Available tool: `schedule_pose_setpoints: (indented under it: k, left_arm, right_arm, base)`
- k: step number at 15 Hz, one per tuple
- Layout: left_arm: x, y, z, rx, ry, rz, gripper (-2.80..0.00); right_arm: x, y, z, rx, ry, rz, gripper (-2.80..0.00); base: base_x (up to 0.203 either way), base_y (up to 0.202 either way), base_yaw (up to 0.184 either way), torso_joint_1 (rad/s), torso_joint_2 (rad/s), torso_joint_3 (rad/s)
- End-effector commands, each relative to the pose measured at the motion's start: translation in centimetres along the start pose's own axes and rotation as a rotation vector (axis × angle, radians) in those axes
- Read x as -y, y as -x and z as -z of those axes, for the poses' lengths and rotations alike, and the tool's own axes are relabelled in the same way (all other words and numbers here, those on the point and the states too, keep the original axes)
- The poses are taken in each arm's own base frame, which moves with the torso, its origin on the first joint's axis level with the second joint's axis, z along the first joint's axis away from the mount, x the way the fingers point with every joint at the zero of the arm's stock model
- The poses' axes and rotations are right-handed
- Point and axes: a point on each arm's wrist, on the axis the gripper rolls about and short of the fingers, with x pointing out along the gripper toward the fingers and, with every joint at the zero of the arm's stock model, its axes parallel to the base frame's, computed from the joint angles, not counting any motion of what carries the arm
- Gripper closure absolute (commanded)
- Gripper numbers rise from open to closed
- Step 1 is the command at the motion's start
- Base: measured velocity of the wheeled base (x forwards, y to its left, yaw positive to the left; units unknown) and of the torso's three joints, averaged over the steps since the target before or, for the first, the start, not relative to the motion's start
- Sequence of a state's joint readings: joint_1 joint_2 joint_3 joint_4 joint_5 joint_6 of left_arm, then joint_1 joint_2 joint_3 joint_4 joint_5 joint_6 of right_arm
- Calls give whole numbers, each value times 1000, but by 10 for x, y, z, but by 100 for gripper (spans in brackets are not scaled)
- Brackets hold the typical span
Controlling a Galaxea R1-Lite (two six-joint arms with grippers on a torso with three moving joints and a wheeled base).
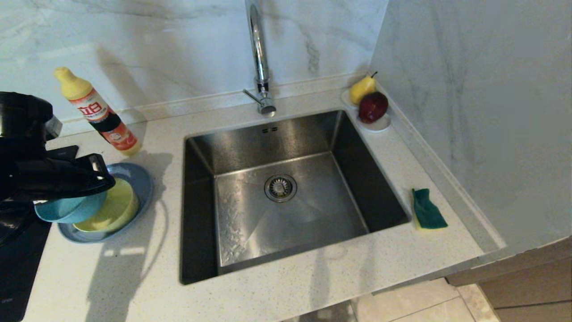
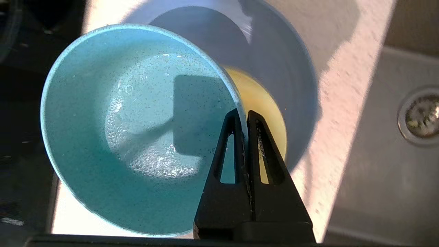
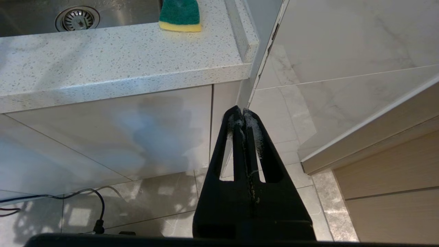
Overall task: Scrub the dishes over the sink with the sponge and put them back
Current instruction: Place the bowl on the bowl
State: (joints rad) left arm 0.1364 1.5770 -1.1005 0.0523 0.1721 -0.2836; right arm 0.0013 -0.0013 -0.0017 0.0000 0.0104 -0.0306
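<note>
My left gripper (image 1: 106,180) (image 2: 241,115) is shut on the rim of the teal-blue bowl (image 1: 67,208) (image 2: 137,130), one finger inside and one outside. The bowl hangs tilted over the left part of the grey-blue plate (image 1: 142,183) (image 2: 284,58), with wet foam in its bottom. The yellow bowl (image 1: 114,210) (image 2: 262,99) rests on that plate, partly hidden by the teal one. The steel sink (image 1: 250,214) lies to the right. The sponge (image 1: 428,209) (image 3: 180,13) lies green side up on the counter right of the sink. My right gripper (image 3: 242,111) hangs shut and empty higher than the counter, out past its front edge.
A tall chrome tap (image 1: 259,58) stands behind the sink. A yellow-capped detergent bottle (image 1: 100,114) leans behind the plate. A white dish (image 1: 380,124) with a pear and an apple sits in the back right corner. A black hob (image 1: 18,264) borders the counter's left, and a wall closes the right.
</note>
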Motion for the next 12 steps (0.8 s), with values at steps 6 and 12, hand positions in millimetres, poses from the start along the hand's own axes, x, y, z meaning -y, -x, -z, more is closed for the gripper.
schedule_pose_setpoints:
  k: [6,12]
  left_arm:
    - [-5,-5,-2,0,4,-14,0]
    - [6,23,-15,73,10,49,0]
  right_arm:
    - [0,0,0,0,0,-1,0]
    - [0,0,0,0,0,-1,0]
  base:
    - [0,0,0,0,0,0]
    - [0,0,0,0,0,0]
